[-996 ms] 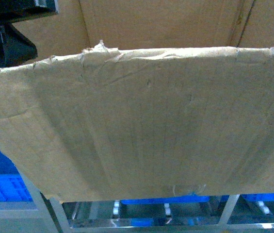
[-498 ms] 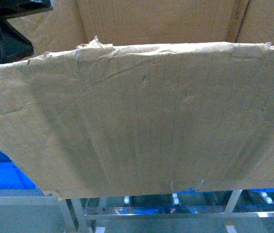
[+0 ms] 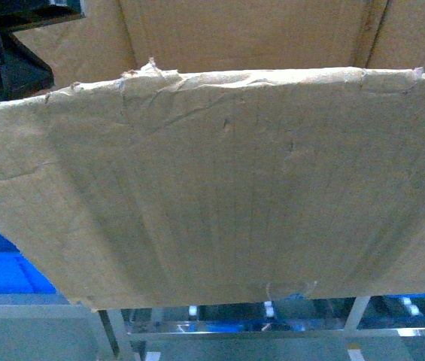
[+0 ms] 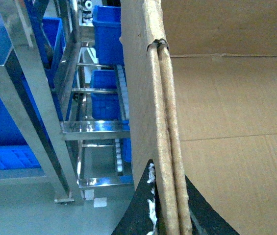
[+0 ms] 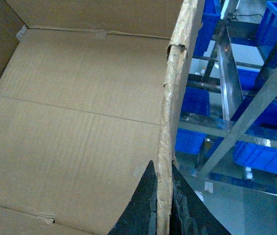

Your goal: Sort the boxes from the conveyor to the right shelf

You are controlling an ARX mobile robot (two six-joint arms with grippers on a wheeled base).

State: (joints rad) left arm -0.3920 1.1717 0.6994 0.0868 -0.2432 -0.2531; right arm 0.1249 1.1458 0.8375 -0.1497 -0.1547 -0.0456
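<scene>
A large brown cardboard box (image 3: 235, 188) with a ragged top rim fills the head view, held up in the air with its creased near wall toward me. My left gripper (image 4: 170, 205) is shut on the box's left wall (image 4: 165, 122), one black finger on each side. My right gripper (image 5: 163, 200) is shut on the right wall (image 5: 170, 98) in the same way. The box's inside (image 5: 79, 122) holds nothing. The right shelf (image 3: 272, 327), a shiny steel rack with white rollers, shows below the box. The conveyor is out of view.
Blue crates (image 3: 5, 271) sit at the lower left. In the left wrist view, steel rack bars (image 4: 94, 127) hold blue crates (image 4: 106, 29) beside the box. In the right wrist view, slanted steel bars (image 5: 226, 83) and blue crates (image 5: 263, 152) lie close on the right. Grey floor (image 4: 25, 205) lies below.
Both grippers keep their hold on the box. The rack under the box has shifted in view: its left post moved right, and the blue crates behind the rollers have slid partly out of sight.
</scene>
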